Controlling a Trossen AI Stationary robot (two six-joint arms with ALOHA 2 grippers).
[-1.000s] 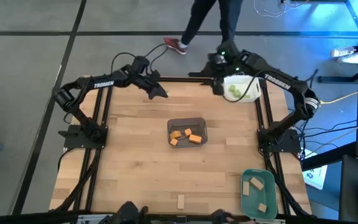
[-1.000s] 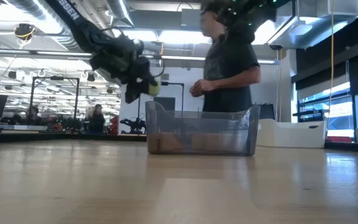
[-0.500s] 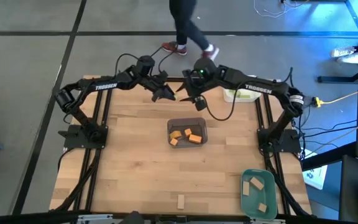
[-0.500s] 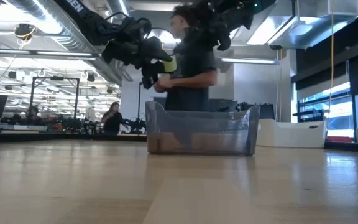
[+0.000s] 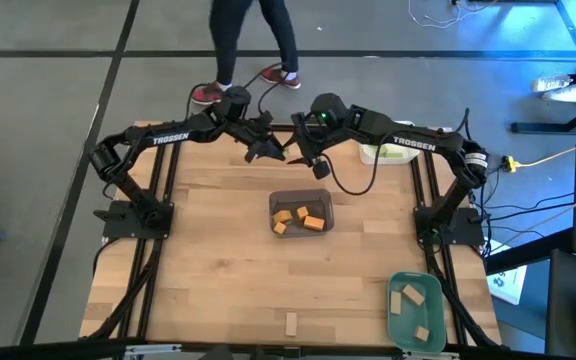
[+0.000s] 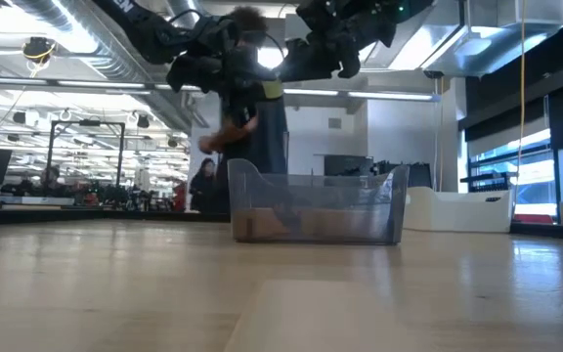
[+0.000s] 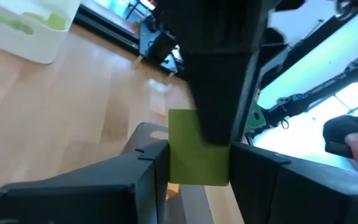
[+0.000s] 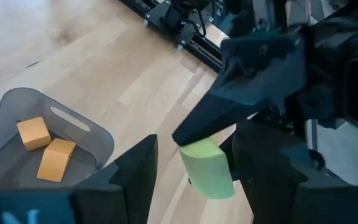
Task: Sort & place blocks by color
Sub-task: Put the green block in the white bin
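Observation:
A light green block (image 7: pixel 197 149) hangs in the air over the table's far middle, with my left gripper (image 5: pixel 272 152) shut on it. My right gripper (image 5: pixel 294 158) faces it from the right, open. Its two fingers stand on either side of the same block (image 8: pixel 207 168), with a gap on one side. In the low view the block (image 6: pixel 274 90) shows between the two grippers, high above the grey tray (image 6: pixel 316 205). Orange blocks (image 5: pixel 300 217) lie in that tray. My left gripper pinches the green block by two opposite sides (image 7: pixel 176 163) between its two fingers. The fingers come about level from the table's left. The block is lifted clear, well above the table. My right gripper: one finger (image 7: pixel 219 93) overlaps the block, and I cannot tell whether it touches.
The white tray (image 7: pixel 30 31) with green blocks stands at the far right, partly under my right arm. A green tray (image 5: pixel 415 310) with tan blocks sits near right. One tan block (image 5: pixel 291 323) lies by the near edge. A person (image 5: pixel 253 40) walks beyond the far edge.
My right gripper has swung from over the white tray toward the table's left, turned, and come up to the block. My left gripper has risen and gone a little toward the right with the green block, which stays clear of the table.

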